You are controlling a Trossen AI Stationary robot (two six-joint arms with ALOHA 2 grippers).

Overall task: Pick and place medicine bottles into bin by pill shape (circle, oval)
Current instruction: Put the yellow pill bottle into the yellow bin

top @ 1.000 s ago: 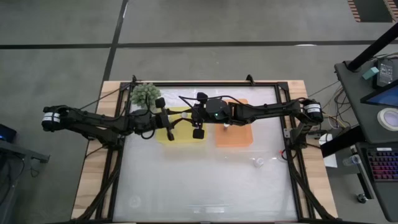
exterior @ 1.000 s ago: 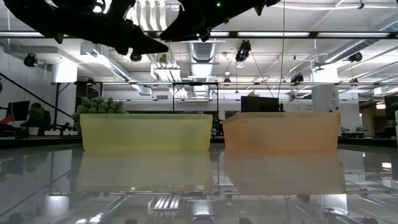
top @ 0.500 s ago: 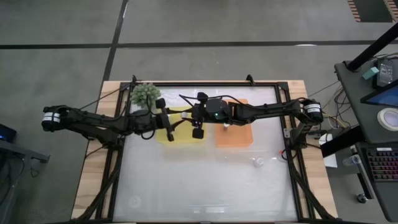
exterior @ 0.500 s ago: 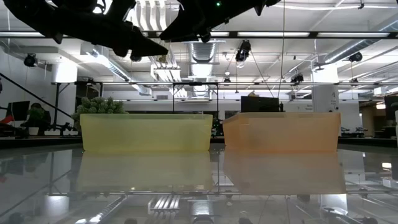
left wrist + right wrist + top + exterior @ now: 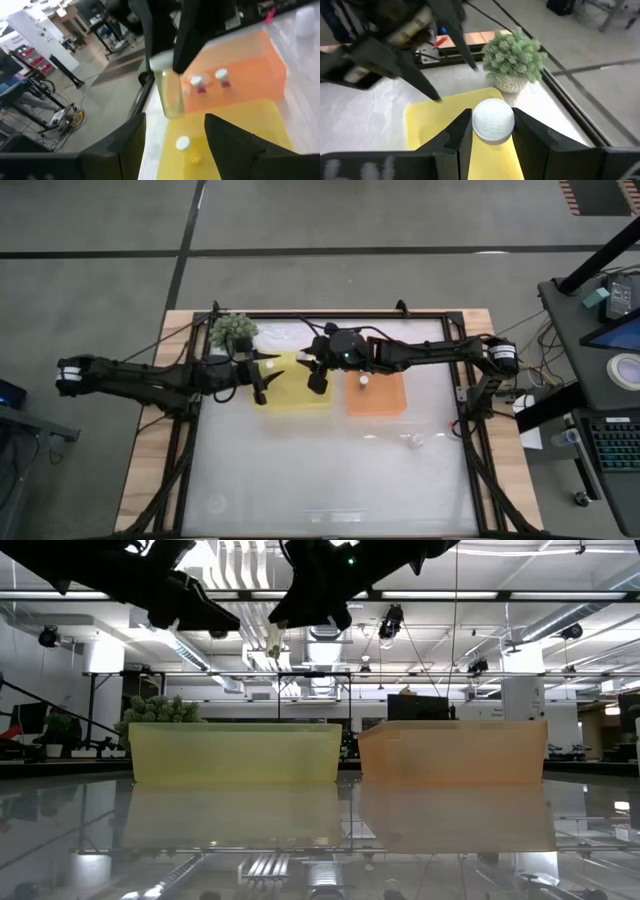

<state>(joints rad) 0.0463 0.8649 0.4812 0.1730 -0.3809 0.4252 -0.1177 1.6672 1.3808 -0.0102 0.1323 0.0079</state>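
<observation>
Right hand (image 5: pixel 490 145) grips a medicine bottle (image 5: pixel 493 121) above the yellow bin (image 5: pixel 290 392); left hand (image 5: pixel 175 135) spread wide.

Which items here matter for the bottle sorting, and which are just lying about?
Job:
- medicine bottle held in the right pincer
- loose bottle on the table
- bottles in the orange bin
- yellow bin
- left pincer, open

Lying about:
- green plant

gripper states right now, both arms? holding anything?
Left gripper: open, empty, above the yellow bin.
Right gripper: shut on a medicine bottle, over the yellow bin.
</observation>
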